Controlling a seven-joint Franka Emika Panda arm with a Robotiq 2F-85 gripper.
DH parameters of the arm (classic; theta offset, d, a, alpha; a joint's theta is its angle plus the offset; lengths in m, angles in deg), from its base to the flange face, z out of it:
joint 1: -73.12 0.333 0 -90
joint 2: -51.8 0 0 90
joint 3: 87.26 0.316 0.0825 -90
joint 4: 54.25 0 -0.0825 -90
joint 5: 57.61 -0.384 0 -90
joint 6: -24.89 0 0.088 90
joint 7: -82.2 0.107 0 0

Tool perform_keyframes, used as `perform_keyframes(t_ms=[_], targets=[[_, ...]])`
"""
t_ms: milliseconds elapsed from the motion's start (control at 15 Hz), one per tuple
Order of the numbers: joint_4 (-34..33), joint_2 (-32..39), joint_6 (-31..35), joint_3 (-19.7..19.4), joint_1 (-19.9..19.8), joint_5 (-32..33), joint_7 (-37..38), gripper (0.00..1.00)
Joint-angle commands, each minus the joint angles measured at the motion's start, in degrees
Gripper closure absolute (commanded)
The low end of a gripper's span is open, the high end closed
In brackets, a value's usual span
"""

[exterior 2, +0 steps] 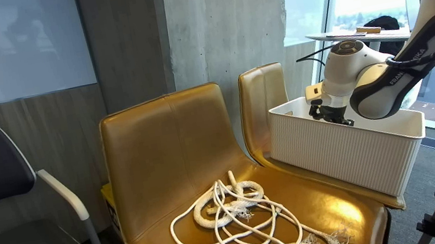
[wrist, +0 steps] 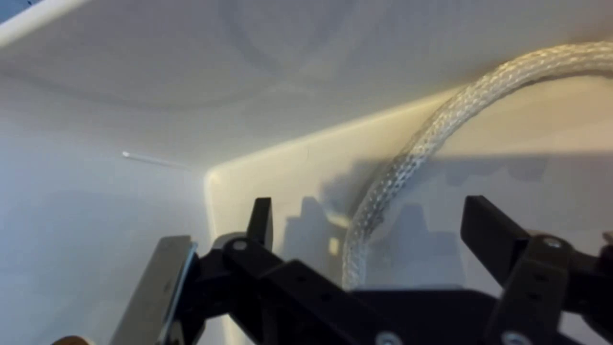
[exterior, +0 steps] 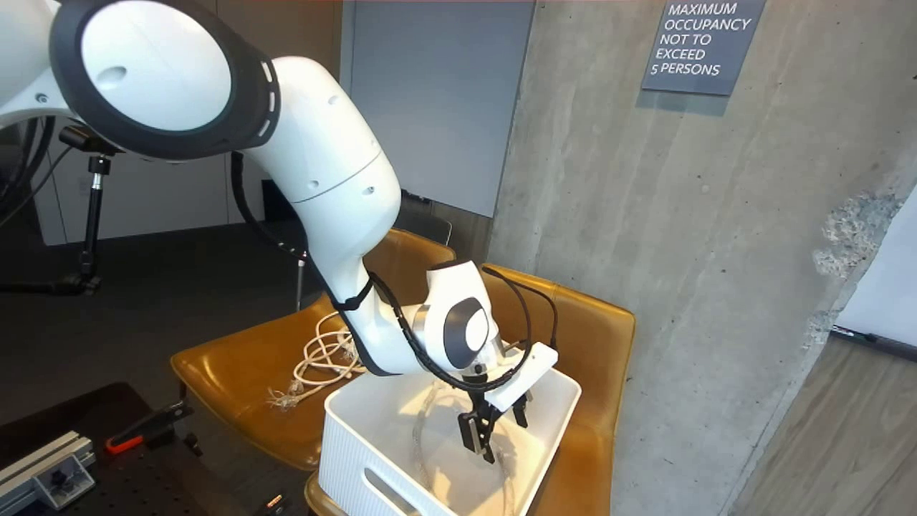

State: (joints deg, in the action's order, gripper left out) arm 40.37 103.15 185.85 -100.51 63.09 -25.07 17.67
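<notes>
Concrete wall (exterior: 688, 251), spread tool (wrist: 369, 218), part-hidden rope (wrist: 431, 132)

Gripper (wrist: 369, 218) inside the white bin (exterior 2: 339, 154) — way in is from above, walls boxing the sides.
Jaws well apart; in the wrist view, rope (wrist: 438, 127) on the bin floor (wrist: 522, 129) shows between the fingers (wrist: 261, 223), bare floor either side. Bin corner (wrist: 210, 175) toward picture left, true gap hard to judge. Chair backrest (exterior: 594, 344) blocks behind the bin — black cable (exterior: 458, 382) loops beside the gripper in an exterior view.
</notes>
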Motion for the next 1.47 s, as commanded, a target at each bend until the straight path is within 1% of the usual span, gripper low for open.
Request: perform_keyframes(t_ms=[0,200,533,600,667,733,933,1067,1200,1267,1333,1400], targets=[[-5.47,3.96,-1.31,0.43,-1.36,0.07,-0.78,0.00],[-5.25,4.67,-1.76,1.05,-1.65,-0.13,-1.20,0.00],[-4.22,4.59,-1.64,1.04,-1.90,0.05,-1.81,0.00],[-3.97,4.59,-1.56,1.20,-2.02,-0.08,-1.82,0.10],[-3.68,4.65,-1.49,1.17,-1.96,-0.14,-1.59,0.26],[-3.20,4.67,-1.52,1.24,-1.93,-0.19,-1.43,0.32],[-1.17,4.48,-1.37,1.10,-1.78,0.03,-1.06,0.58],[-0.12,4.10,-0.84,0.92,-1.65,0.14,-0.70,0.73],[0.61,3.52,-0.55,0.73,-1.45,0.29,-0.41,0.85],[1.24,2.97,-0.34,0.62,-1.29,0.38,-0.19,0.93],[1.62,2.59,-0.18,0.67,-1.30,0.34,-0.12,0.99],[2.12,1.99,-0.25,0.79,-1.19,0.23,0.01,1.00]])
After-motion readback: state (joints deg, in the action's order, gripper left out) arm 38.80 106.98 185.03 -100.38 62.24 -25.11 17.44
